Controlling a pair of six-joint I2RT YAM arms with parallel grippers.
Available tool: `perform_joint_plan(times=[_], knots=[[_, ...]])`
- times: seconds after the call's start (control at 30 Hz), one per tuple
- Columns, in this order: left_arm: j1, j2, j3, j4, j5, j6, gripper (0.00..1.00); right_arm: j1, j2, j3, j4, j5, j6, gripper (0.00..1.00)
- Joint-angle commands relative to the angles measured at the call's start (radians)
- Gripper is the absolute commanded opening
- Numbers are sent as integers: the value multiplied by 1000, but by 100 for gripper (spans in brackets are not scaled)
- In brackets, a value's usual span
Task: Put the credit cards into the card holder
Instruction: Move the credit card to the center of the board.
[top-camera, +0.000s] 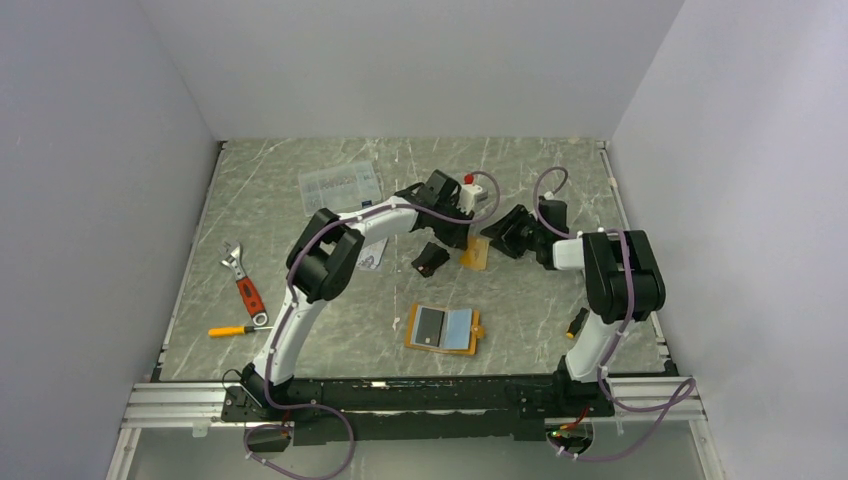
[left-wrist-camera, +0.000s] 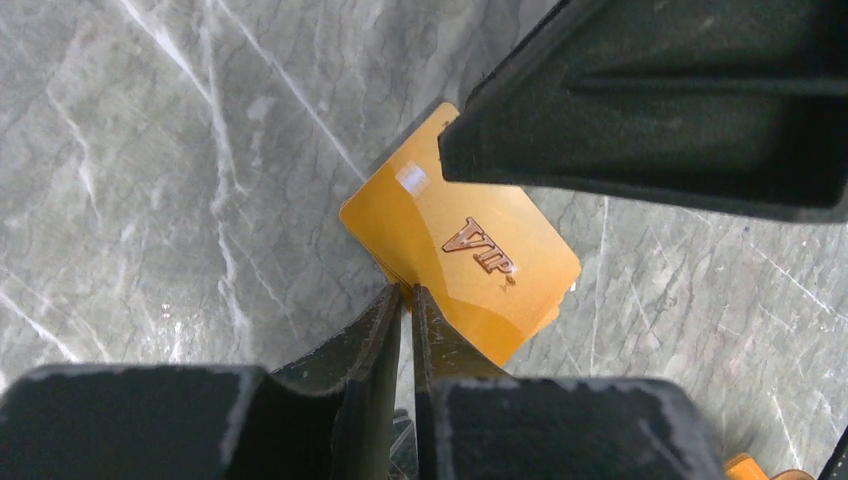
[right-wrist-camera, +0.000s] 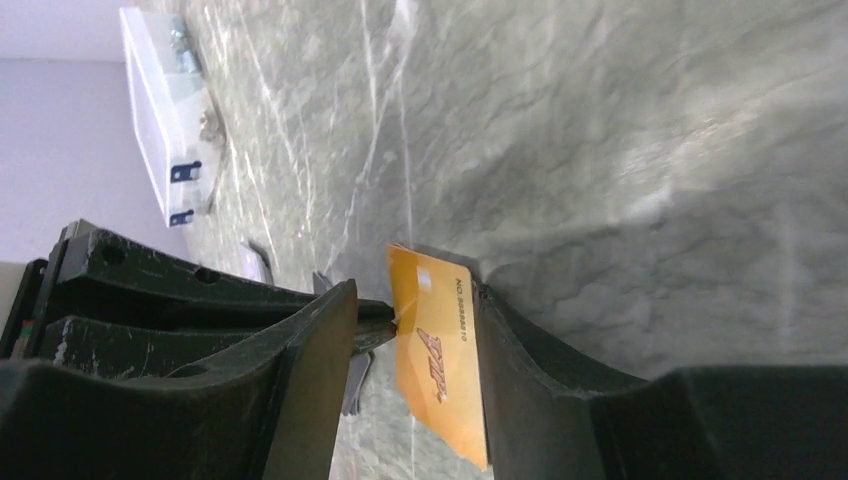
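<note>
**A:** Where is the orange VIP card (left-wrist-camera: 470, 265) sitting right now?

**B:** It is hanging tilted over the marble table (left-wrist-camera: 150, 200), just past the middle, between the 2 grippers. Whether a corner is touching the surface, I cannot tell.

**A:** Which gripper is holding it?

**B:** The left gripper (left-wrist-camera: 407, 295) is pinching 1 edge of it. Its fingers are drawn nearly together, with only the card between them.

**A:** And the right gripper (right-wrist-camera: 415, 300)?

**B:** Its jaws are standing apart around the card. 1 finger (right-wrist-camera: 540, 400) is lying against the card's edge. The other finger (right-wrist-camera: 300, 360) is sitting clear of it, and the left gripper's tip is poking into that gap.

**A:** Where is the card holder (top-camera: 460, 330) lying?

**B:** It is lying open and flat, nearer the arm bases than the grippers and well apart from the orange card. Inside its orange rim it is showing 1 dark panel and 1 pale blue panel.

**A:** Are other cards showing?

**B:** A black card (top-camera: 430, 261) is lying on the table just left of the orange one. A whitish card (top-camera: 372, 255) is peeking out from under the left arm.

**A:** What else is lying around?

**B:** A clear plastic box (top-camera: 340, 185) is resting toward the far left. A red-handled wrench (top-camera: 245, 285) and a yellow screwdriver (top-camera: 232, 330) are lying near the left edge.
</note>
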Motion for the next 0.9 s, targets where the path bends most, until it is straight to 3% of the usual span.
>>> perform_joint_plan(times=[0.0,0.3,0.5,0.63,0.87], knots=[[6,-54,-64,-9,-7,4,15,55,57,-114,-108,38,-9,51],[17,-114,-182,7,14,24,15,71,35,-149,-117,51,-1,54],[29,-158,-187,1,37,50,16,31,-35,-179,-157,69,-33,56],[28,-190,-200,31,40,53,16,30,-15,-217,-96,29,-20,54],[12,-126,-158,1,22,111,16,48,17,-219,-59,-20,-23,53]])
